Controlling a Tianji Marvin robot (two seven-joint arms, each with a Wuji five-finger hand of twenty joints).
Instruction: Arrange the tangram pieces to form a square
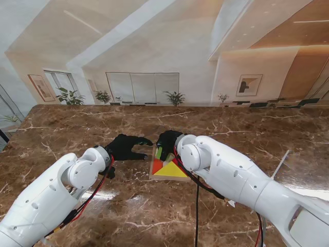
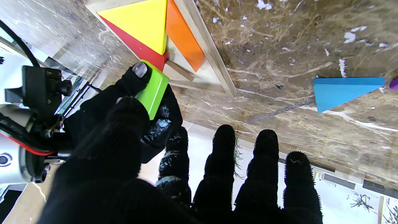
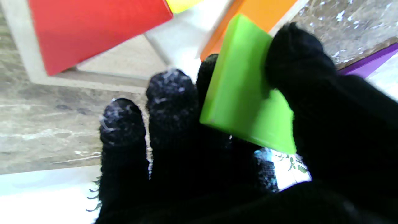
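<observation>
Stand view has both black-gloved hands meeting around the middle of the frame, over a wooden tray [image 1: 152, 176] on the marble table [image 1: 77, 128]. Right hand [image 1: 167, 144] is pinching a lime green piece [image 3: 245, 93] between thumb and fingers, right over the tray's far edge. Yellow triangle [image 1: 172, 170], red piece [image 1: 157, 165] and orange piece [image 2: 183, 34] already sit inside. Left hand [image 1: 123, 146] is spread flat, holding nothing. Blue triangle [image 2: 342, 90] lies loose on the marble, well apart from the tray.
</observation>
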